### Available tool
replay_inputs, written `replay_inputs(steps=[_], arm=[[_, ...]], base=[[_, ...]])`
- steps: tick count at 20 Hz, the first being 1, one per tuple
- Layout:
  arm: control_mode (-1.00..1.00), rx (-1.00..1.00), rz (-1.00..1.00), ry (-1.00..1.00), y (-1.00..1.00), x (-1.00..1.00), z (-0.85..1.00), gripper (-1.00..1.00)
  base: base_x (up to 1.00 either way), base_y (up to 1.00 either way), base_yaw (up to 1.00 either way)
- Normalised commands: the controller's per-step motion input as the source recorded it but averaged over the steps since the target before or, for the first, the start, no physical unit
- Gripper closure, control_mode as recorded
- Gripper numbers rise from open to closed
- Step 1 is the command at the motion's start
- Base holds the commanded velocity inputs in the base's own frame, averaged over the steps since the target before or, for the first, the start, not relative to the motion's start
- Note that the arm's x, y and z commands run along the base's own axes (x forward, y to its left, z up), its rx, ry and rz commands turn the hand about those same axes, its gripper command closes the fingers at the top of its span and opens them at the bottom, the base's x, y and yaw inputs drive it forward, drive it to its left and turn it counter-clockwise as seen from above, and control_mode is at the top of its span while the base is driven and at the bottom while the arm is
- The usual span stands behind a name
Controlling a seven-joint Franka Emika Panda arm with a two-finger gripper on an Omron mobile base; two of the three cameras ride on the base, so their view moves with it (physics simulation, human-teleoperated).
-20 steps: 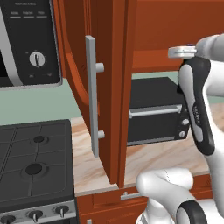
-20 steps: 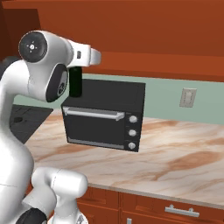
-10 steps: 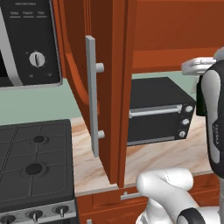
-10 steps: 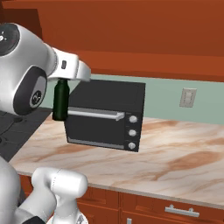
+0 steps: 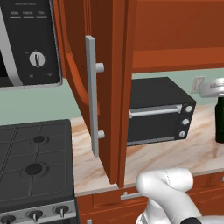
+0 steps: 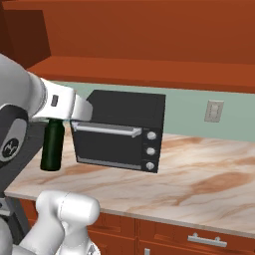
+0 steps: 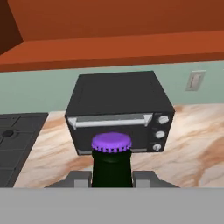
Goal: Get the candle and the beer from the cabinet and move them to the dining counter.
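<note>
Counter: beige marbled top [image 6: 199, 169] under the reddish cabinet [image 5: 118, 87], whose door stands ajar.
Beer: dark green bottle [image 6: 52, 145] with purple cap [image 7: 111, 142], upright, hanging over the counter just left of the toaster oven [image 6: 122, 130] (seen from the right base view).
Gripper: fingers [image 7: 112, 177] clamped on the bottle's neck.
Beyond: stove [image 5: 33, 164], microwave [image 5: 26, 43], wall outlet [image 6: 214, 110].
</note>
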Motion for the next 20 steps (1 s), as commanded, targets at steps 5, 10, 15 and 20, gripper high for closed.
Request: replay_inputs(steps=[5,10,15,20], arm=[[-1.0,0.0,0.0,-0.16,0.0,-0.22,0.0,1.0],[-1.0,0.0,-0.01,-0.04,0.0,0.0,0.11,1.0],[-1.0,0.0,0.0,-0.09,0.0,-0.19,0.15,1.0],[-1.0,0.0,0.0,-0.08,0.0,-0.31,0.05,1.0]], base=[[0.0,0.0,0.0],[0.0,0.0,0.0],[0.0,0.0,0.0],[0.0,0.0,0.0]])
